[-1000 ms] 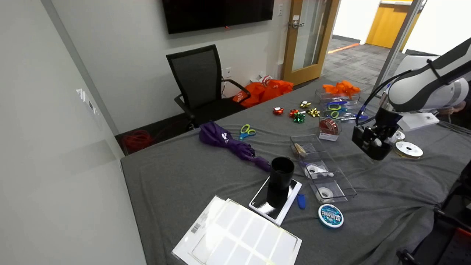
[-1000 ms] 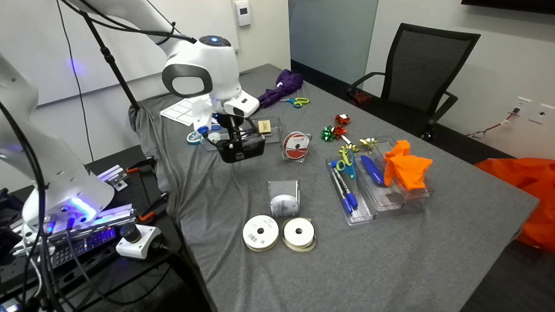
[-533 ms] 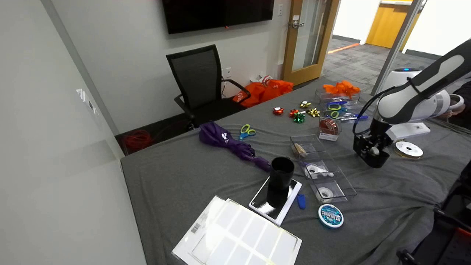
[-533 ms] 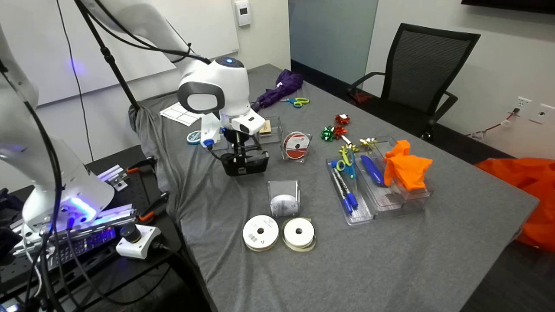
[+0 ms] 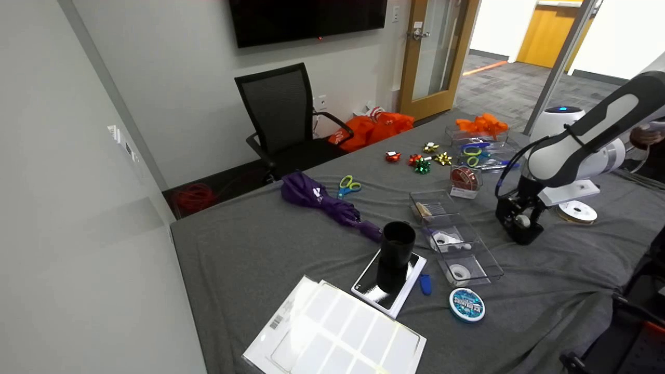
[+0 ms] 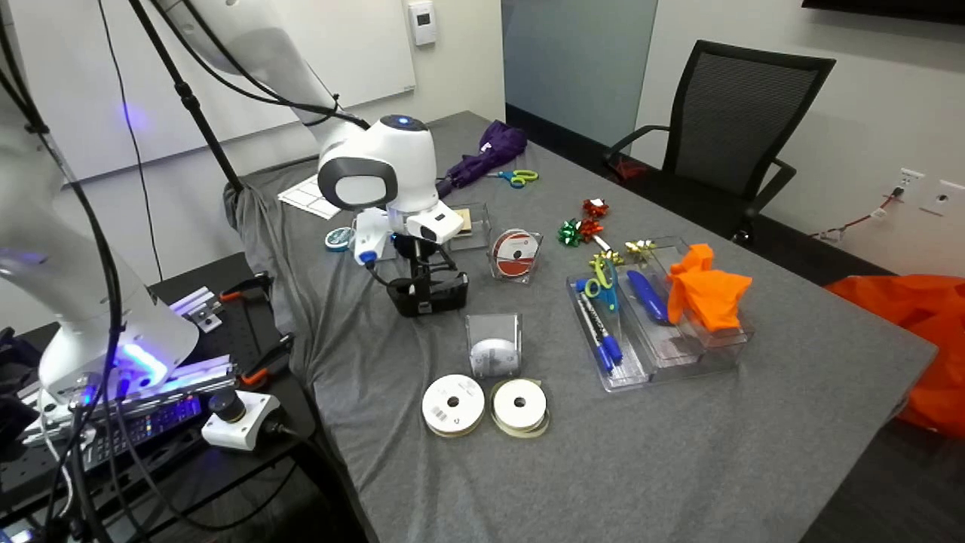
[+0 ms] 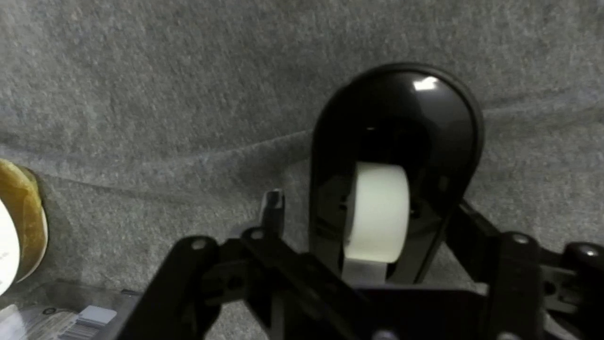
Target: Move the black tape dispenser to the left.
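Note:
The black tape dispenser (image 7: 401,108) has a rounded end and a pale tape roll (image 7: 380,212). It stands upright, apparently on the grey cloth. It also shows in both exterior views (image 5: 529,235) (image 6: 450,296), partly hidden by the gripper. My gripper (image 7: 367,208) is down around it, one finger on each side. In the wrist view cloth shows between the left finger and the dispenser, so that finger is apart from it. The right finger lies close against the other side; contact cannot be told. The dispenser's near end is hidden under the gripper.
A clear divided tray (image 5: 480,241) with tape rolls is close by. A clear box with red ribbon (image 6: 516,255), a clear box with a white spool (image 6: 494,354) and two ribbon spools (image 6: 453,405) (image 6: 519,404) stand around. A round blue tin (image 5: 466,305) lies near the tray.
My gripper and the dispenser have come down together to the cloth, the last half second more slowly. The other objects have not moved.

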Motion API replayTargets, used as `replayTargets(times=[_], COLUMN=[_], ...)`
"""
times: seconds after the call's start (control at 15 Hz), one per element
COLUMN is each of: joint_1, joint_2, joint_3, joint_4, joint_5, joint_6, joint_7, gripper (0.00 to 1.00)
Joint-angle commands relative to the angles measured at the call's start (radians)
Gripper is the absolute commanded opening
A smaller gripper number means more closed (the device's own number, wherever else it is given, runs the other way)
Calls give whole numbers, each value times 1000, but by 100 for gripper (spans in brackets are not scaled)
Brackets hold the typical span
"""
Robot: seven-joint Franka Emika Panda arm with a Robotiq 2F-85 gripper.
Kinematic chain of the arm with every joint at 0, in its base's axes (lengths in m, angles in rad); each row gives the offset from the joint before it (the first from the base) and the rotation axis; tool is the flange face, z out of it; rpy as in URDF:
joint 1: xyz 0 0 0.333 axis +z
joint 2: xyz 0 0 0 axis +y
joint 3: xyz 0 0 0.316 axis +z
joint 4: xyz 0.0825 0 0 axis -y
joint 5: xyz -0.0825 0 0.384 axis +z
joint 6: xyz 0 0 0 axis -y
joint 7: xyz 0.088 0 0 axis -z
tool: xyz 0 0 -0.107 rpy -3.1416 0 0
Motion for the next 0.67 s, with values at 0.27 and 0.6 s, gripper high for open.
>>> replayTargets(times=[0.27,0.6], joint_1=[-87,-130], joint_2=[-233,-399], joint_3=[-7,-19], joint_4=[-108,-177], joint_5=[-51,-9], joint_6=[-64,-128], joint_7=[-282,-523], gripper=[100,100])
